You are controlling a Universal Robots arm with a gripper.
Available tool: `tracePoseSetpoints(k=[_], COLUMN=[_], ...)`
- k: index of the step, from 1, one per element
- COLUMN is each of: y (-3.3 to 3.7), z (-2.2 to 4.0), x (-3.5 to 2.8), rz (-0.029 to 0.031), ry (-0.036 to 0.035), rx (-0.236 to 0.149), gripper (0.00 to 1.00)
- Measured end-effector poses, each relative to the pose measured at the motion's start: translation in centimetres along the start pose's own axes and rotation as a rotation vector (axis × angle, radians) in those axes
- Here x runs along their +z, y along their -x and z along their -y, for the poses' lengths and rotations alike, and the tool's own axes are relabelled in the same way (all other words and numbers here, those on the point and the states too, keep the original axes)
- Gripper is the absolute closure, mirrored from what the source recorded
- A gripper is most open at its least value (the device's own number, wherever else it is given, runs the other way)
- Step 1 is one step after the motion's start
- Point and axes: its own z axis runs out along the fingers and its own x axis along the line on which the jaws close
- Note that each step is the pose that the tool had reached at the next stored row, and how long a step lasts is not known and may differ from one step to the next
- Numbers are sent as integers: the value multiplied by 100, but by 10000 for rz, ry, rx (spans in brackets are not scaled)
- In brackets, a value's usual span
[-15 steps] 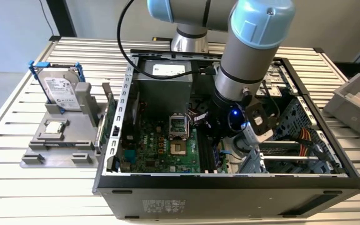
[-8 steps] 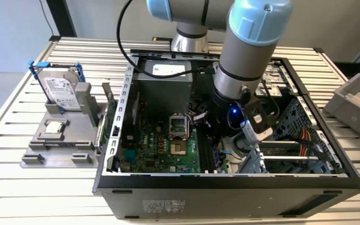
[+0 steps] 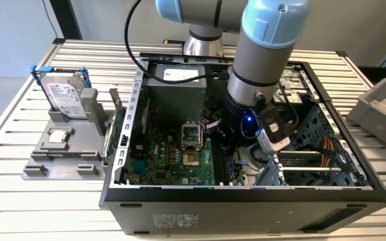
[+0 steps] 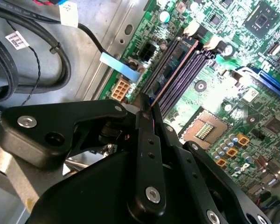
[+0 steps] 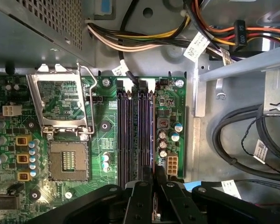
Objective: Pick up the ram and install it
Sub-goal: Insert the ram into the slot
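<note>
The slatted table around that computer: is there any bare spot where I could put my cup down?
Bare slats of the table lie in front of the grey holder, and behind it beside the hard drive. Inside the computer case it is crowded: the gripper holds the ram over the motherboard, amid cables.

This looks like a robotics lab or assembly test bench — a slatted aluminium table (image 3: 354,150) carries an opened desktop computer case (image 3: 247,201), its green motherboard (image 3: 173,160) laid bare. Beside it stands a grey fixture (image 3: 62,155) holding a hard drive (image 3: 66,98), and a grey parts bin (image 3: 381,108) sits at the exterior view's right — under an industrial robot arm (image 3: 263,55).
</note>
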Motion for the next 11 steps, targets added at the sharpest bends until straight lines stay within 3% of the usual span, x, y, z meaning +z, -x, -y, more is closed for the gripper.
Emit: tracePoseSetpoints(k=[11], y=[-7], z=[-9], x=[95], rz=[-4], ry=[124], rx=[48], gripper=[100])
